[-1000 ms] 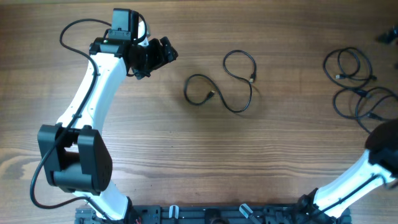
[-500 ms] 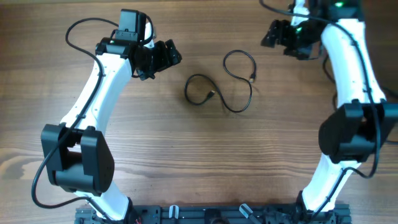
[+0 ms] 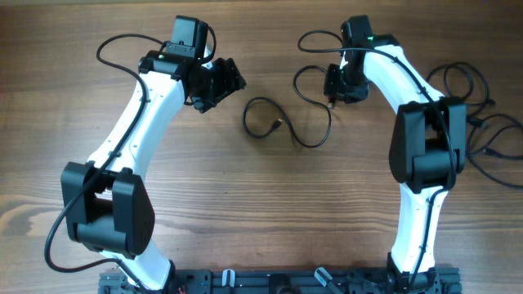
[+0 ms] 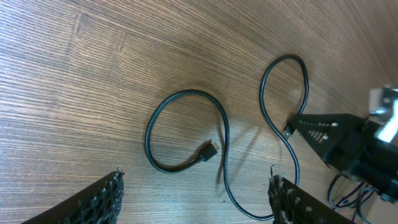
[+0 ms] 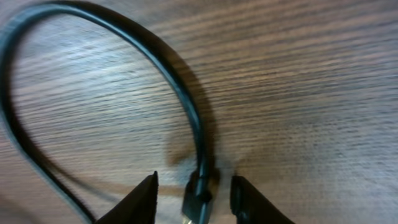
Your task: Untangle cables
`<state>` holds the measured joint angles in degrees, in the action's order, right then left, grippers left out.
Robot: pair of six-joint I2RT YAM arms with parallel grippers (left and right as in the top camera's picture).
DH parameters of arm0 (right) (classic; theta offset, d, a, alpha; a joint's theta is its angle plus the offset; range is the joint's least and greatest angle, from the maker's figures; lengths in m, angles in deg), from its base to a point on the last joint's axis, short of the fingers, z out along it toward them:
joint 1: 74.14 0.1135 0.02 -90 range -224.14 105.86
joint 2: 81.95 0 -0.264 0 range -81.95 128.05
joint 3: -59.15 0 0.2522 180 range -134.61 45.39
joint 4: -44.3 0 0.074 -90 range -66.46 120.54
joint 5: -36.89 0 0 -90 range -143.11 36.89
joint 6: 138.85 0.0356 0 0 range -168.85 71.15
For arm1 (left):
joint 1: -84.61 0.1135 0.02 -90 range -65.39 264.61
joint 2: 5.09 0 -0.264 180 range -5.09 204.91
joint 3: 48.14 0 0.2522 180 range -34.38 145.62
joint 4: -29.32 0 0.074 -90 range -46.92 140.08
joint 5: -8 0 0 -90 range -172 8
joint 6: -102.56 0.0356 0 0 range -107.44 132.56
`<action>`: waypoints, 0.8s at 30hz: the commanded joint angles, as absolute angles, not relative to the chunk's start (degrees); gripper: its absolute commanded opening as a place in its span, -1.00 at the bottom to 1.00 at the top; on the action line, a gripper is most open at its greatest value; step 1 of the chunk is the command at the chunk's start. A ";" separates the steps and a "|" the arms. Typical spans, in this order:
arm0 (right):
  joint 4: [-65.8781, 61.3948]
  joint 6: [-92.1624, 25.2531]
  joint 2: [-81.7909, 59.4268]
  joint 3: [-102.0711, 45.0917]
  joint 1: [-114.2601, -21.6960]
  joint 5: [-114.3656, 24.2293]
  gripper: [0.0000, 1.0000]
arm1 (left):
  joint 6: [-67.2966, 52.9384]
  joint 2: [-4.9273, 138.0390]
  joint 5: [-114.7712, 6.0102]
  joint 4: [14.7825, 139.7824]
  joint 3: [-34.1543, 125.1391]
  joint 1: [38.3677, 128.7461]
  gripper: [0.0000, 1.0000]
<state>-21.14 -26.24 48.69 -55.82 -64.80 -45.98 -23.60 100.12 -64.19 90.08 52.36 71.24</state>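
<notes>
From above, one cable lies mid-scene on the wooden worktop in an S shape, with a small loop on the left and a larger loop farther back on the right. The left fingers hover to the left of the small loop, well apart from it and spread. The right fingers sit over the plug end of the right loop, and their spread cannot be read from here. More cables lie in loose loops at the far right, partly behind the right arm.

In the left wrist view, the two ridged pads stand in the lower corners, wide apart and grasping nothing. The S-shaped cable lies beyond them. One plug rests inside the left loop. The right fingers narrow to a tip beside the other plug.

In the right wrist view, the two fingertips straddle that plug. They are closing, with a small gap on each side. The cord arcs away up and to the left across the wood.
</notes>
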 commanded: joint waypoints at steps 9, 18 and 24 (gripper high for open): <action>-23.52 -32.43 50.86 -57.40 -64.97 -46.65 -0.91 | -24.15 99.70 -65.16 90.52 52.51 71.33 0.55; -31.56 -35.38 29.83 -66.86 -64.05 -31.35 -0.91 | -24.17 99.70 -65.13 90.49 52.51 71.33 0.56; -34.86 -31.31 29.64 -60.70 -55.92 -28.25 -0.92 | -24.39 99.70 -65.13 90.28 52.51 71.44 0.56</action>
<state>-36.04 -33.41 27.95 -64.30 -59.29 -30.87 -23.80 100.12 -64.41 90.47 52.36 71.24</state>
